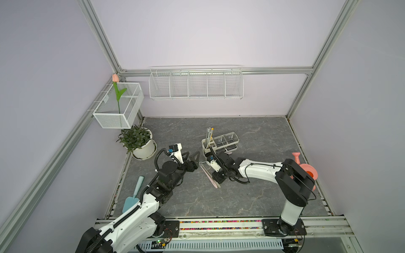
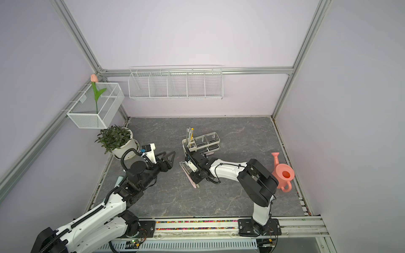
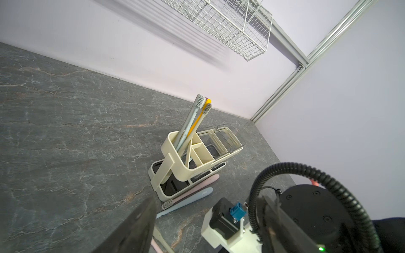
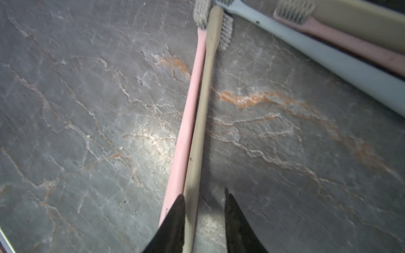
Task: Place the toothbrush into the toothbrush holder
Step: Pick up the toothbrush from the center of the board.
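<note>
The cream toothbrush holder (image 1: 206, 149) (image 2: 186, 147) (image 3: 175, 151) stands mid-table on a dark base, with a grey and a yellow toothbrush (image 3: 195, 118) upright in it. A pink toothbrush (image 4: 190, 109) and a beige toothbrush (image 4: 202, 109) lie side by side on the table (image 1: 210, 177). My right gripper (image 4: 203, 192) (image 1: 218, 180) is low over their handle ends and open; the beige handle lies against one finger, the other stands apart. A light blue (image 3: 186, 202) and another pink toothbrush (image 3: 197, 186) lie along the holder's base. My left gripper (image 1: 191, 156) (image 3: 208, 219) hangs open and empty left of the holder.
A potted plant (image 1: 139, 140) stands at the back left, a blue trowel (image 1: 133, 197) lies by the left arm and a pink watering can (image 1: 306, 170) sits behind the right arm. White wire baskets hang on the back wall (image 1: 196, 85) and the left wall (image 1: 118, 109).
</note>
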Controlling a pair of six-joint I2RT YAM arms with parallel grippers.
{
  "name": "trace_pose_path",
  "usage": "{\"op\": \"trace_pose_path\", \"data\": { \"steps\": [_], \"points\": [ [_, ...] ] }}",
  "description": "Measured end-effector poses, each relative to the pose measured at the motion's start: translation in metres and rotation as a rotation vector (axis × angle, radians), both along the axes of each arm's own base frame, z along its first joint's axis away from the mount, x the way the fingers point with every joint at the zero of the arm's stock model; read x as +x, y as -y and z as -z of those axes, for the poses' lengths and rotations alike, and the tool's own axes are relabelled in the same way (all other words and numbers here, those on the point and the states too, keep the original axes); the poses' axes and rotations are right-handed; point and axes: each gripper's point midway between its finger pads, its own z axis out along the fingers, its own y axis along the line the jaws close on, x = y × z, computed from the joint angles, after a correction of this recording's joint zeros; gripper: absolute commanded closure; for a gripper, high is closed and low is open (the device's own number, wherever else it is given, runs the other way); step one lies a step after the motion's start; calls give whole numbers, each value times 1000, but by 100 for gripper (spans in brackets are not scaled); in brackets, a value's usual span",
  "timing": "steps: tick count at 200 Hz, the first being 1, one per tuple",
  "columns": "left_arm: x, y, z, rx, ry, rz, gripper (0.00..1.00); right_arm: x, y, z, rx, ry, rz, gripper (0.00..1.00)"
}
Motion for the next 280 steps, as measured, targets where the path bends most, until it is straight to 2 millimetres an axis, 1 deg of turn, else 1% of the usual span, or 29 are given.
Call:
{"op": "trace_pose_path", "data": {
  "steps": [14, 43, 57, 99, 151, 179, 199, 221, 236, 250, 263, 280],
  "points": [
    [0, 0, 0, 0, 0, -1, 24, -1, -1, 5, -26, 1, -9, 71],
    [1, 0, 1, 5, 0, -4, 24, 2, -9, 6, -54, 20, -21, 72],
    [1, -1, 1, 9, 1, -6, 24, 5, -13, 7, -62, 33, -25, 76],
    [2, -4, 3, 21, -2, -19, 24, 10, -12, 8, -84, 62, -18, 93],
    [3, -5, 6, 28, -10, -24, 24, 12, -10, 7, -90, 86, -7, 93],
    [5, -4, 14, 42, -32, -26, 23, 9, 2, 4, -103, 98, 17, 93],
    [6, 2, 25, 47, -73, -5, 23, 5, 12, -7, -91, 118, 41, 93],
    [8, 14, 39, 27, -154, 35, 24, 9, 15, -34, -35, 174, 74, 93],
    [8, 25, 40, -8, -186, 78, 25, 13, 13, -55, 20, 220, 89, 93],
    [7, 35, 40, -49, -204, 123, 25, 15, 10, -71, 63, 249, 99, 93],
    [5, 43, 41, -79, -223, 159, 25, 16, 9, -81, 93, 267, 107, 93],
    [4, 51, 39, -117, -233, 198, 25, 17, 9, -88, 119, 283, 116, 93]
  ]
}}
